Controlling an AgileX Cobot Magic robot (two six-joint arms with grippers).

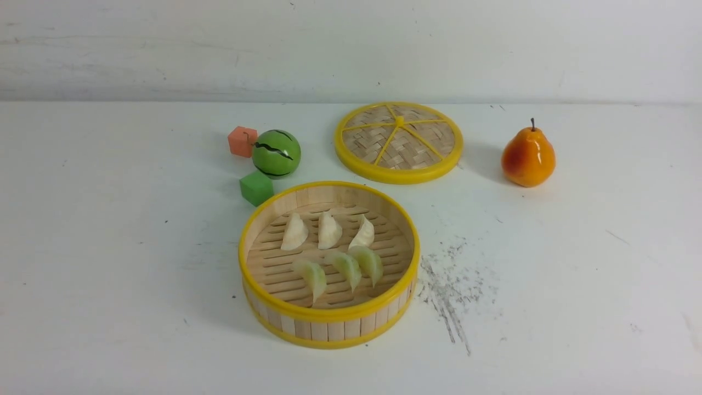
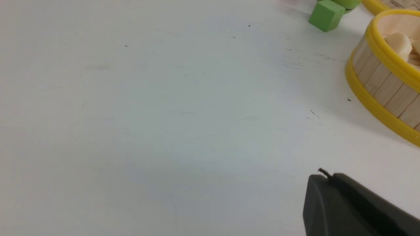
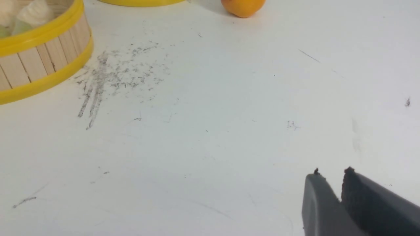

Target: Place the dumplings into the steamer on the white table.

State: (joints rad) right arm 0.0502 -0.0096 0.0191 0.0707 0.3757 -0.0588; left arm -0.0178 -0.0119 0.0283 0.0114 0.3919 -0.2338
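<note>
Since all 6 dumplings (image 1: 330, 253) already lie on the slatted floor of the steamer (image 1: 329, 315), the job looks finished, and neither arm shows in the front view. They sit in 2 rows: 3 cream-white ones toward the far wall and 3 pale green ones just in front, each resting on its flat side with the pleated edge up, close together but mostly apart, which keeps them clear of the wall. That steamer stands upright near the middle of the white table (image 1: 109, 274), just left of a patch of grey scratch marks (image 1: 449, 285). Its woven lid (image 1: 398, 141) lies flat behind it and slightly to the right, off the basket, so the opening is free for loading from above. Other items stay well outside the basket: a toy watermelon (image 1: 276, 153) with an orange cube (image 1: 242, 141) touching its left side, a green cube (image 1: 256, 188) just beside the far-left rim, and a pear (image 1: 527, 156) well off to the right. From its wrist camera the left gripper (image 2: 326, 175) appears low over bare table to the left of the basket, its jaws pressed together with nothing between them. On the other side the right gripper (image 3: 331, 173) hangs over bare table beyond the scratch marks, its jaws parted by a narrow gap and holding nothing, a stance that I judge fits arms pulled back after releasing.
</note>
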